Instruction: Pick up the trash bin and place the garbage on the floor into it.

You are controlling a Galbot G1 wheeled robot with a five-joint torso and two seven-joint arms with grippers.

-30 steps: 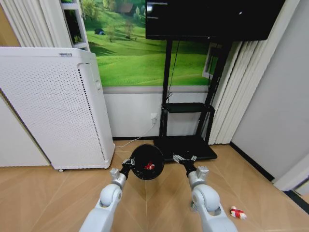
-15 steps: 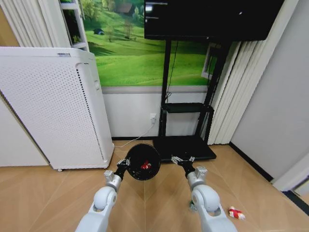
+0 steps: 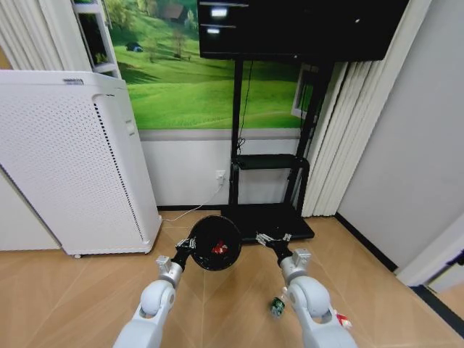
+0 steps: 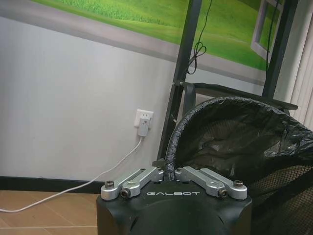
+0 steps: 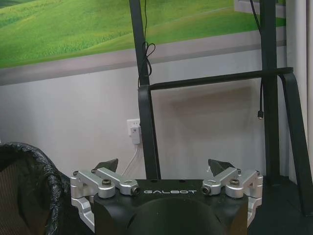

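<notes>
White perforated cabinet point(image 3: 69, 159): stands at the left on the wood floor point(image 3: 72, 297), against the wall, its front grille facing the robot. Power cord point(image 3: 190, 210): white, runs from a wall socket point(image 3: 219, 176) down along the black skirting board to the floor behind the cabinet's right corner. Left gripper point(image 3: 182, 250): held above the floor just right of the cabinet, jaws closed on the rim of the trash bin; in the left wrist view point(image 4: 168, 172) the fingers meet tightly over the black liner edge. Trash bin point(image 3: 215, 243): small, black, round, mesh-sided with a dark liner, lifted off the floor and tipped so its mouth faces the robot; a red scrap point(image 3: 218, 249) lies inside it; seen also close up point(image 4: 234, 142) and at the frame edge of the right wrist view point(image 5: 27, 186). Black stand point(image 3: 264, 174): with a shelf and flat base, behind the bin, carrying a dark screen point(image 3: 297, 27) before a green landscape picture point(image 3: 181, 80). Right gripper point(image 3: 271, 238): held beside the bin, apart from it, jaws spread wide and holding nothing point(image 5: 165, 169). Small greenish bottle point(image 3: 277, 307): on the floor below the right arm. Red-and-white wrapper point(image 3: 342, 320): on the floor at the right, partly hidden by the right arm. White pleated curtain point(image 3: 341, 138): hangs right of the stand.
</notes>
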